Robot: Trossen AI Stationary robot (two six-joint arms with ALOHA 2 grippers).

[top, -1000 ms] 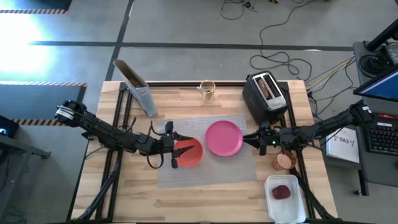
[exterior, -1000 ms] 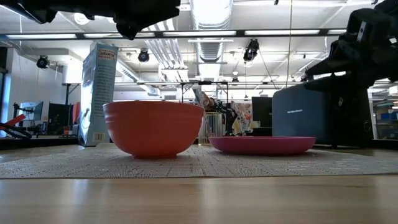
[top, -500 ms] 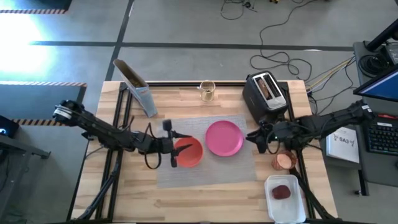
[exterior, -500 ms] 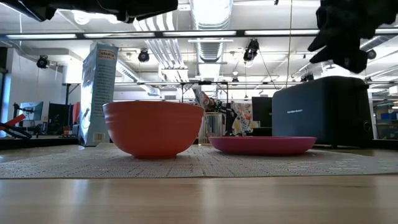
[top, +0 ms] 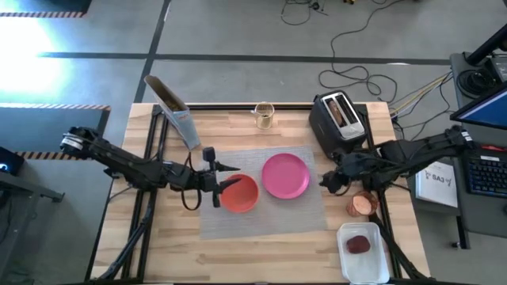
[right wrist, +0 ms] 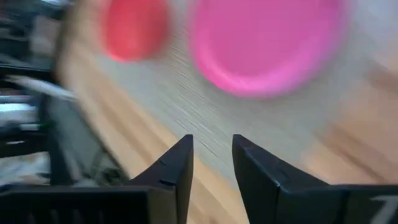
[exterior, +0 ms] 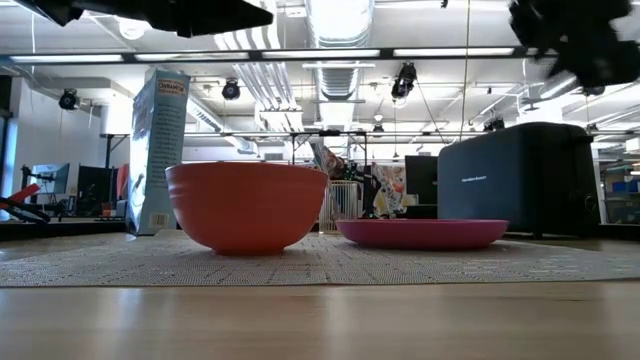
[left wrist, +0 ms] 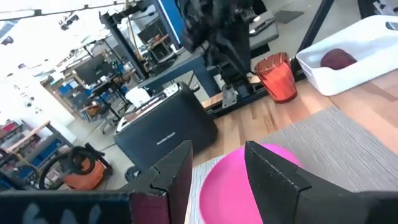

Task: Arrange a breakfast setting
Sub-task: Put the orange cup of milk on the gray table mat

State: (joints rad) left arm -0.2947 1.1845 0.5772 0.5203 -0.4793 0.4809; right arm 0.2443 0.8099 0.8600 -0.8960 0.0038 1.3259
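Grey woven placemat (top: 261, 207) lies in the middle of the table. On it, the pink plate (top: 285, 176) sits toward my right side and the red-orange bowl (top: 240, 194) just beside it on my left; from table height the bowl (exterior: 246, 205) and plate (exterior: 422, 233) stand side by side with a small gap between them.

My left gripper (top: 223, 179) hangs over the left rim of the bowl, above the mat. Through the left wrist camera its fingers (left wrist: 273, 177) stand apart with nothing between them; past them I see the plate (left wrist: 233, 183), the black toaster (left wrist: 163, 127) and the orange cup (left wrist: 276, 77).

My right gripper (top: 326, 181) is at the right edge of the mat, near the plate and apart from it. Its fingers (right wrist: 256, 177) are parted by a narrow gap and hold nothing; that view is smeared.

Toast slice (top: 338, 112) stands in the toaster (top: 339, 120) at the back right. Orange cup (top: 363, 205) sits off the mat on the right, and nearer the front a white tray (top: 364, 255) holds the dark-red item (top: 358, 244). Cereal box (top: 173, 111) back left, glass jar (top: 264, 114) at the back edge
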